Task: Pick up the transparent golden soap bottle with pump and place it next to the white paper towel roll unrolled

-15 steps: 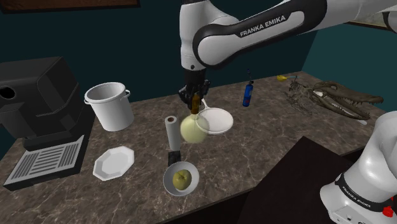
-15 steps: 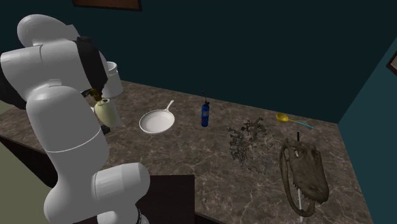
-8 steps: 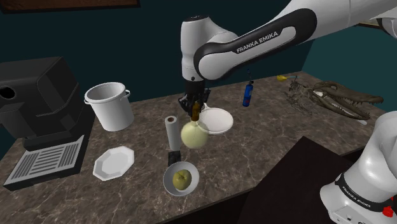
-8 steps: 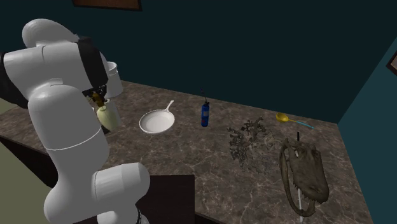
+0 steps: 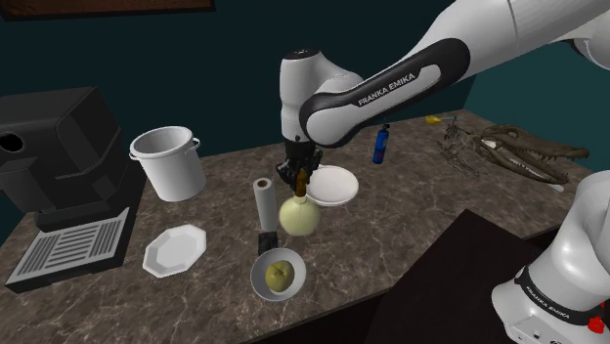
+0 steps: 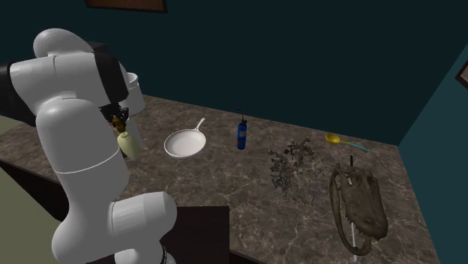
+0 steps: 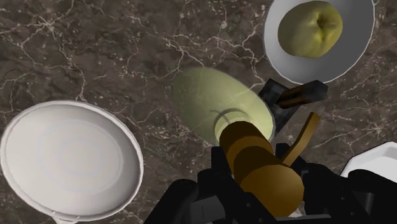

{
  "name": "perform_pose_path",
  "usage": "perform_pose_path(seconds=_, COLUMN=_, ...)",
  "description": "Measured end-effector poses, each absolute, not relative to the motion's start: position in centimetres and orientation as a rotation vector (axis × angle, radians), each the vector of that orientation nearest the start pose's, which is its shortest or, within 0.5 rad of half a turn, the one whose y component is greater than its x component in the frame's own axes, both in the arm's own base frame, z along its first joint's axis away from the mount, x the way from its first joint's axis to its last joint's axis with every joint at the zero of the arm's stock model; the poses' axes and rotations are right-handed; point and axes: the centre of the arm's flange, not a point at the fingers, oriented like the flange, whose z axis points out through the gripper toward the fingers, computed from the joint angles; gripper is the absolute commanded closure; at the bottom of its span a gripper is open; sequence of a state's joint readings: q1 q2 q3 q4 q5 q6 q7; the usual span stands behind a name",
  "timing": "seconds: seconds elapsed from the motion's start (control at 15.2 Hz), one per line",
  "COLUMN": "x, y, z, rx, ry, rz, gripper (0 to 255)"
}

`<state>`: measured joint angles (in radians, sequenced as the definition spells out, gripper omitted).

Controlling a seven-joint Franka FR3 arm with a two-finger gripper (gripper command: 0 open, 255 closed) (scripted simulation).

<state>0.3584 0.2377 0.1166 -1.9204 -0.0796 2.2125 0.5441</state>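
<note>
**Bottle held upright beside the roll**

Shoulder view: the gripper [image 5: 299,168] is clamped on the brown pump [image 5: 300,182] of the soap bottle [image 5: 298,216]. The bottle's long axis stands vertical, pump up and round pale-yellow body down. It hangs low over the marble counter [image 5: 411,210]; I can't tell whether it touches. It is just beside the upright white paper towel roll [image 5: 263,201], between the roll and the white frying pan [image 5: 335,185]. A bowl [image 5: 261,283] holding an apple [image 5: 281,276] sits close in front, near the counter's edge. Bare marble opens toward this view's right, past the pan. Compared with a second ago the bottle is lower and the arm has dropped with it.

Second exterior view: the arm hides only part of the bottle [image 6: 128,143]; open counter stretches from the pan [image 6: 183,143] to a blue bottle [image 6: 241,136]. Here too the bottle sits lower than before.

Wrist view: the black fingers [image 7: 191,198] clasp the pump [image 7: 261,167], with the body [image 7: 216,102] below, pan [image 7: 70,162] to one side and bowl [image 7: 283,57] to the other. The spout juts toward the bowl's side.
</note>
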Motion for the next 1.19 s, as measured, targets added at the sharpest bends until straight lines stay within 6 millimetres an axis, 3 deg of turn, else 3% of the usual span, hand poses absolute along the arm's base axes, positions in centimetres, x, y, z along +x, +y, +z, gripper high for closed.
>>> perform_pose_path(seconds=0.4, x=54.9, y=27.5, z=34.6, rx=-3.145, ry=0.043, rz=-0.107, gripper=255)
perform_pose_path(seconds=0.86, x=54.9, y=27.5, z=34.0, rx=-3.145, ry=0.043, rz=-0.107, gripper=255)
perform_pose_path(seconds=0.92, x=54.9, y=27.5, z=34.0, rx=-3.145, ry=0.043, rz=-0.107, gripper=0)
perform_pose_path(seconds=1.19, x=54.9, y=27.6, z=34.1, rx=-3.144, ry=0.043, rz=-0.108, gripper=0)
